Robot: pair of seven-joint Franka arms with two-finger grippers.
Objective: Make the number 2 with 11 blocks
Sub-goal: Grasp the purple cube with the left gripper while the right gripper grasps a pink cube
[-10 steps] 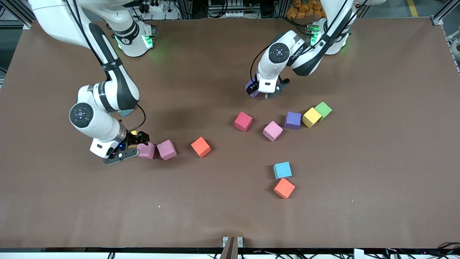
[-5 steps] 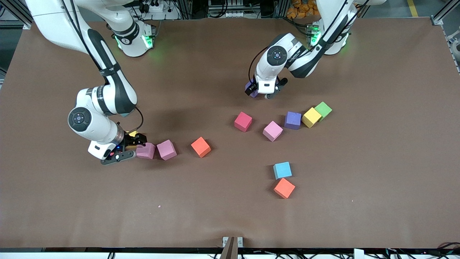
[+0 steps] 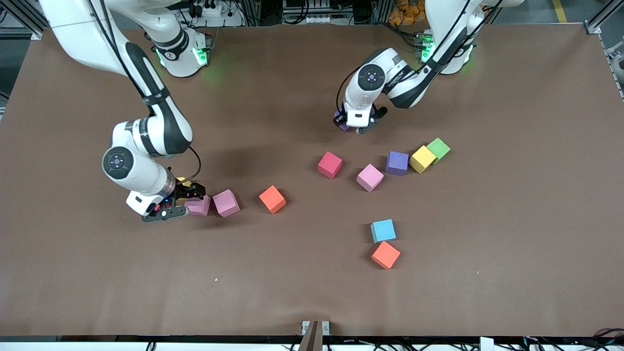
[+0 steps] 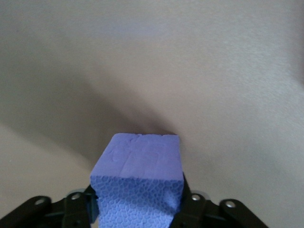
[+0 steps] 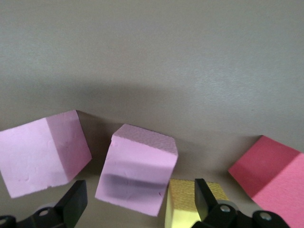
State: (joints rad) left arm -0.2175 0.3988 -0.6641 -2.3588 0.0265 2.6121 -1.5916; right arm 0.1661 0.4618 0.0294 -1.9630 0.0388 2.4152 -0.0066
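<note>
The brown worktop (image 3: 487, 273) carries the blocks scattered singly, none yet lined up as a digit: most lie around the middle, a few toward the right arm's end, and the number 2 is not begun.

The left gripper (image 3: 352, 124) hangs low over a bare patch of worktop and is clamped on a purple block (image 4: 137, 166), one finger on each of two opposite flat faces. Whether the block's underside touches the worktop cannot be told.

The right gripper (image 3: 183, 200) hovers above the blocks toward the right arm's end, spread wide, its fingers (image 5: 71, 204) held above a pink block (image 5: 137, 175) without pressing it. A yellow block (image 5: 190, 204) sits just beside that pink block, partly hidden by one finger; a second pink block (image 5: 42, 156) and a red block (image 5: 270, 171) lie close on either side.

The pebbled, matte faces look like foam, so I judge the cubes light, slightly soft and grippy rather than slick. Take each across two parallel faces at mid-height, squarely; a corner grip would likely twist it. Squeeze gently, since foam can dent. Being so light, neighbours may be nudged by a passing finger, the yellow block above all.

The green cube (image 3: 438, 148) touches another yellow one and should be left alone
</note>
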